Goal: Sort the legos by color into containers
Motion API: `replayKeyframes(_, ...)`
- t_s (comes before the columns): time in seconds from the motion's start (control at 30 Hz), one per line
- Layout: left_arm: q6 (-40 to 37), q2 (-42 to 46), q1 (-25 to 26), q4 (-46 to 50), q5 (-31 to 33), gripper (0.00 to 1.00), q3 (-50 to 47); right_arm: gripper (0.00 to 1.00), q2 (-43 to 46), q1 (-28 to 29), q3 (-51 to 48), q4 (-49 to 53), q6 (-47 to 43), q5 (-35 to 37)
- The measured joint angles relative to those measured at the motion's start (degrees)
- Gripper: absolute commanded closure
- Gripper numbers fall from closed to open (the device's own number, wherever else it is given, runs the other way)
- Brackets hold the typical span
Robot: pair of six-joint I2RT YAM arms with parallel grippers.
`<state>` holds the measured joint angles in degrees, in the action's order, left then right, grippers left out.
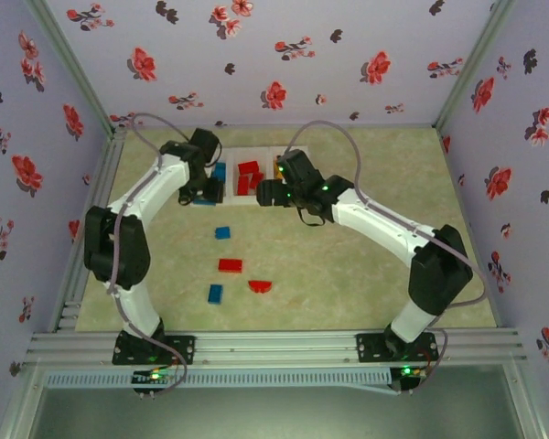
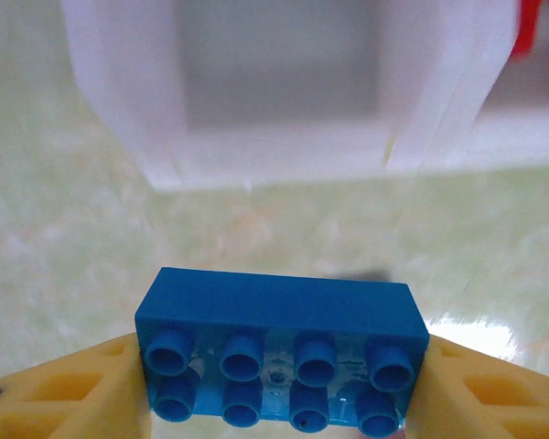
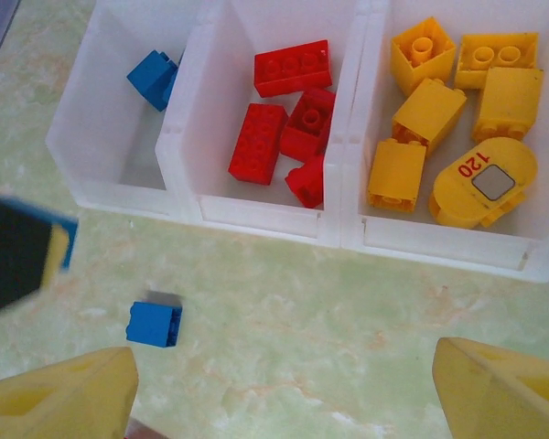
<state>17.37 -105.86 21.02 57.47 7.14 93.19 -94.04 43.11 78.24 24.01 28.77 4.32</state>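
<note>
My left gripper (image 2: 279, 389) is shut on a blue eight-stud lego (image 2: 279, 352), gripped by its short ends just in front of the containers' (image 1: 247, 197) left bin (image 2: 284, 151). That bin holds one blue lego (image 3: 154, 78). The middle bin holds several red legos (image 3: 293, 69) and the right bin several yellow ones (image 3: 421, 110). My right gripper (image 3: 284, 393) hangs open over the bare table before the bins, with nothing between its fingers. A small blue lego (image 3: 154, 323) lies on the table near its left finger.
On the table nearer the arms lie a blue lego (image 1: 222, 232), a red lego (image 1: 230, 265), another blue one (image 1: 215, 293) and a red rounded piece (image 1: 260, 286). Both grippers (image 1: 201, 187) (image 1: 270, 194) crowd the front of the bin row. Flowered walls enclose the table.
</note>
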Motion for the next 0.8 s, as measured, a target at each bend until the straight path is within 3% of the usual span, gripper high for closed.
replayKeyframes(0.2, -0.57, -10.93, -2.43, -0.22, 0.42, 0.48, 12.96, 0.15, 2.21, 0.00, -1.55, -0.13, 0.24, 0.00)
replayKeyframes(0.47, -1.49, -18.49, -2.93, -0.20, 0.11, 0.48, 18.05, 0.14, 4.57, 0.00, -3.30, -0.17, 0.37, 0.04)
replayKeyframes(0.8, -1.53, -18.93, -2.99, -0.20, -0.31, 0.29, 19.17, 0.14, 4.59, 0.00, -3.37, -0.15, 0.37, 0.04)
